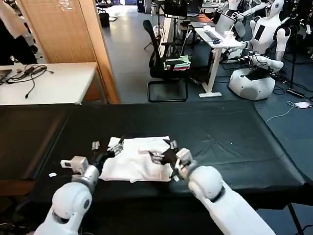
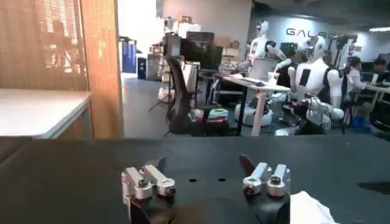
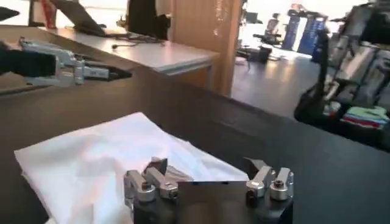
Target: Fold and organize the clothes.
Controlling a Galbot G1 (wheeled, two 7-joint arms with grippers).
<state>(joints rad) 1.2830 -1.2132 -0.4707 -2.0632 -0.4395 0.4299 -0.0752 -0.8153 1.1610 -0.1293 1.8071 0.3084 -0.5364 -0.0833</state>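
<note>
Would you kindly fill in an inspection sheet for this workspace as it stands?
Surface: black table, covered in dark cloth.
Job's things: white T-shirt, partly folded, lying flat near the front edge.
Clutter: small white scrap at the table's left front.
Grippers: left gripper open at the shirt's left edge; right gripper open over the shirt's right side.
Cables: black cables on the white side table.
Surroundings: office chair holding folded garments, desk, parked white robots.

t-shirt [image 1: 138,159] on table [image 1: 230,142], l gripper [image 1: 106,147] left, r gripper [image 1: 164,151] right
</note>
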